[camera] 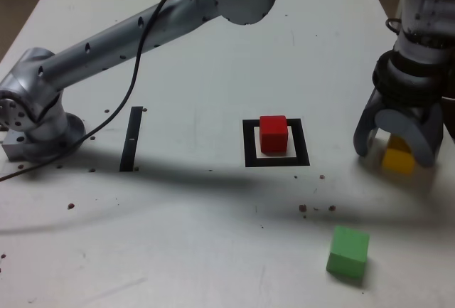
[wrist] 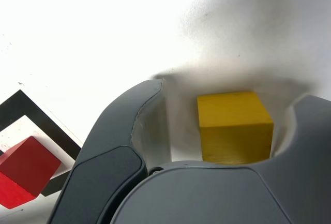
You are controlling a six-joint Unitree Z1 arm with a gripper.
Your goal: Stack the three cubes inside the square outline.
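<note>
Two jaws of the gripper (camera: pixel 395 149) stand apart, straddling the yellow cube (wrist: pixel 234 125) on the table (camera: pixel 213 237); a gap shows on one side, contact on the other seems likely.

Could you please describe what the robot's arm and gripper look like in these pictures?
The arm is a silver-grey metal tube with small dark screw holes, rounded joint housings and a black cable running loosely along it. The gripper has a black ribbed wrist collar and two broad, rounded, dark blue-grey jaws with a smooth matte finish.
</note>
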